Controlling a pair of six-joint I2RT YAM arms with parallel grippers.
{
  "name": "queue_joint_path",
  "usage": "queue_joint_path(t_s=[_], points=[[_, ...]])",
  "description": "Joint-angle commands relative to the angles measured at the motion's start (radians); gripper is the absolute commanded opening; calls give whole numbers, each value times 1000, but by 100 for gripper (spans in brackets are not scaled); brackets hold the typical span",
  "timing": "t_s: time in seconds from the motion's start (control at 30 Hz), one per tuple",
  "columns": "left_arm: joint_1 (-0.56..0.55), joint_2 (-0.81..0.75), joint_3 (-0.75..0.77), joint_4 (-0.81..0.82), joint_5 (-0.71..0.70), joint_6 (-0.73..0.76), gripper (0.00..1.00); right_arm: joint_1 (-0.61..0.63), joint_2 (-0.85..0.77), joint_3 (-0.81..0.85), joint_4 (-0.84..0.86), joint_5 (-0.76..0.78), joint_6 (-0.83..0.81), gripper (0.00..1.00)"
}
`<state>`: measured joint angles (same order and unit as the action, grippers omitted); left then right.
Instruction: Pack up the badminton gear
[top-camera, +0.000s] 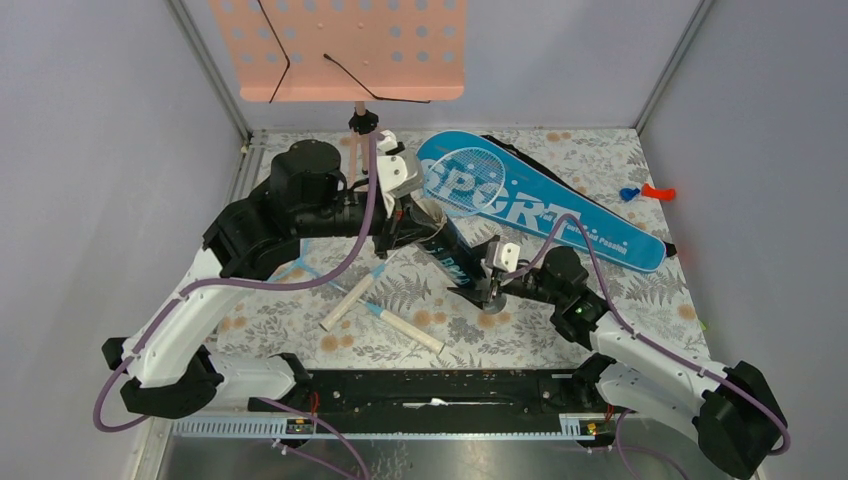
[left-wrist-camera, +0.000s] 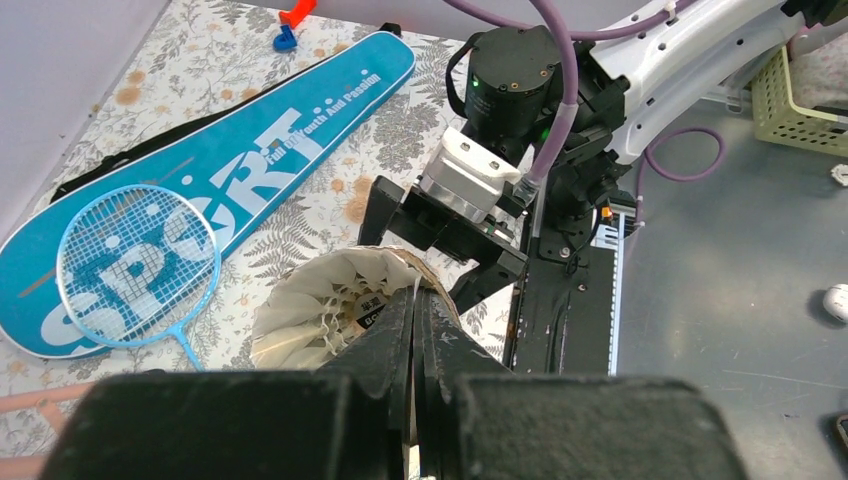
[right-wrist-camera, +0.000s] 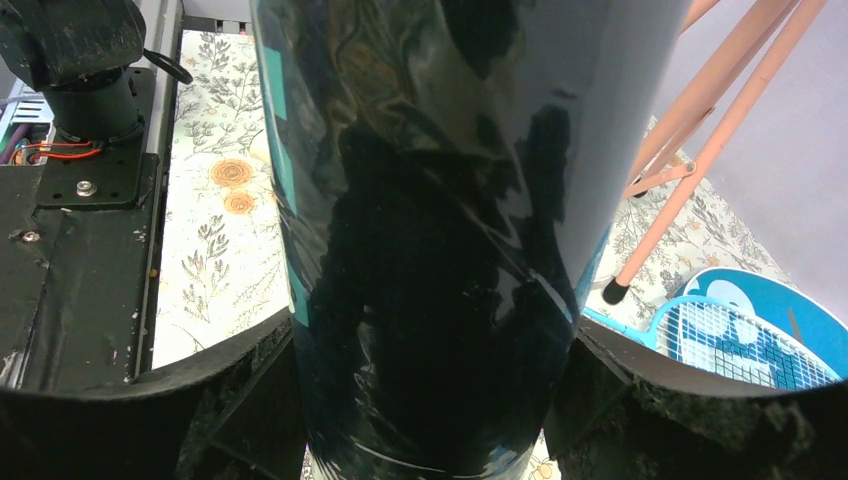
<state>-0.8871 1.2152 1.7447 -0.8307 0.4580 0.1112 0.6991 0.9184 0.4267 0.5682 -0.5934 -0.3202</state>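
The black lettered tube (top-camera: 462, 262) is held tilted above mid-table, and my right gripper (top-camera: 492, 290) is shut on its lower end. In the right wrist view the glossy tube (right-wrist-camera: 430, 230) fills the space between the gripper (right-wrist-camera: 430, 420) jaws. A white feather shuttlecock (left-wrist-camera: 315, 310) sits in the tube's open mouth. My left gripper (left-wrist-camera: 415, 297) is shut on the edge of its skirt; it also shows in the top view (top-camera: 420, 212). One light-blue racket (top-camera: 470, 182) lies on the blue "SPORT" bag (top-camera: 560, 215). Two pale handles (top-camera: 346, 302) lie under my left arm.
The peach music stand (top-camera: 350, 45) stands at the back, its tripod legs (right-wrist-camera: 690, 150) close behind the tube. A small red and blue item (top-camera: 645, 192) lies at the far right. The black arm base rail (top-camera: 440, 388) runs along the near edge.
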Motion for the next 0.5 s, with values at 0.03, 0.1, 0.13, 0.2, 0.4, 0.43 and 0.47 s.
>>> queue_joint_path(t_s=[0.03, 0.1, 0.13, 0.2, 0.4, 0.43, 0.47], points=[[-9, 41, 39, -2, 2, -37, 0, -1, -48, 7, 116, -38, -10, 14], [-11, 53, 44, -5, -8, -63, 1, -1, -53, 7, 117, -40, -11, 14], [-16, 62, 48, -9, -36, -74, 2, -2, -51, 7, 117, -40, -12, 14], [-26, 76, 56, -31, -108, -95, 2, -1, -50, 7, 115, -39, -13, 14], [-78, 106, 9, -45, -230, -161, 1, -2, -48, 10, 106, -20, -30, 14], [-88, 115, 8, -54, -238, -169, 0, -2, -48, 11, 101, -16, -33, 14], [-99, 124, 12, -67, -248, -175, 0, -1, -48, 10, 100, -11, -35, 14]])
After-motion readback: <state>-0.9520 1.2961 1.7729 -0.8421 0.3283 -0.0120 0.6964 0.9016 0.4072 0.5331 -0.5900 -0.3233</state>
